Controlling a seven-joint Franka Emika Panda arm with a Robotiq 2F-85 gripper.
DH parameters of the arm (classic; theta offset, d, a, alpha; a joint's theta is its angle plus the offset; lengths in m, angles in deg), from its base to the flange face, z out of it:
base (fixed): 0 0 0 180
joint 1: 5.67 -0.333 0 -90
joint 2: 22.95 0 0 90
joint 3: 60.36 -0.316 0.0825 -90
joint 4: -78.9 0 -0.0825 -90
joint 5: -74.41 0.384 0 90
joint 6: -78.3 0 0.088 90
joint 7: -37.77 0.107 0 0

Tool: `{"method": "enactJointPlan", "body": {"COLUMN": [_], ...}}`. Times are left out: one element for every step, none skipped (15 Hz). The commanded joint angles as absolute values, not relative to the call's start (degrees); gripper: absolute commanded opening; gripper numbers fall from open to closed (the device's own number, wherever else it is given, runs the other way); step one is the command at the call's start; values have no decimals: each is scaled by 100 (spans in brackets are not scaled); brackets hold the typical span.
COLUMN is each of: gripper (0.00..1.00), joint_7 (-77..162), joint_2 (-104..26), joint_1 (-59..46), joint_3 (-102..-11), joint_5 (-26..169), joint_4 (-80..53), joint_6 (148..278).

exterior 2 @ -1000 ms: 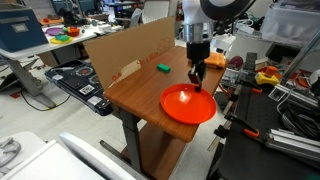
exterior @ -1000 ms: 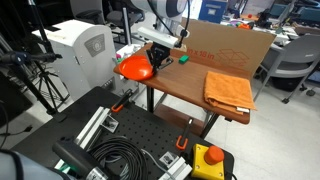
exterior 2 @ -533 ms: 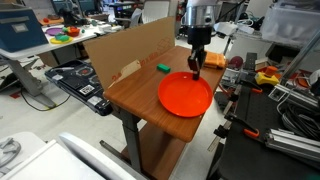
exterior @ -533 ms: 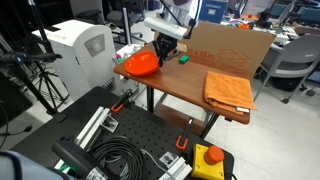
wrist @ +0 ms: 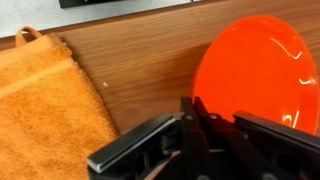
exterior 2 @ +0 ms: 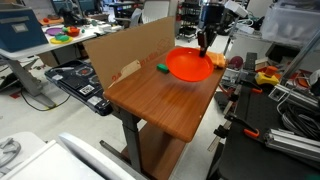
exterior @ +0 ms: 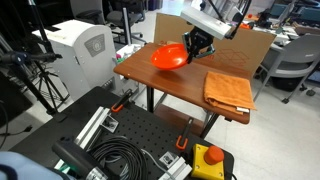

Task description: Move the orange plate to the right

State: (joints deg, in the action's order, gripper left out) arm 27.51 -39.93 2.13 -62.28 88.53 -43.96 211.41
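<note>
One end effector pinches the rim of the orange plate, tilted over the counter, near the cloth.

A robotics lab: black perforated breadboard, coiled cables, yellow emergency-stop button, cluttered workbenches.

Bright, even room light; soft shadows; mild sheen on the orange plate; exterior views low-resolution
</note>
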Motion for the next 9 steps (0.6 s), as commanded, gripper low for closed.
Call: {"method": "enactJointPlan", "body": {"gripper": [1,1,1,1,1,1,1,1,1], "joint_7": [2678,2749,2818,2862,2914,2970,3052,3128,3187], "joint_2": [-4373,-4495,-4647,-4762,-4892,-5020,-5150,-5262,-5364], "joint_1": [348,362,348,331,300,272,233,195,169], "joint_3": [-6007,-5961,-5938,-5923,-5922,-5920,-5903,-5886,-5873], "joint_5": [8905,8876,8850,8830,8793,8735,8654,8581,8518], "joint_4": [-4055,-3960,-3850,-3775,-3704,-3638,-3575,-3522,-3462], "joint_6": [20936,20870,20811,20760,20727,20684,20640,20601,20564]}}
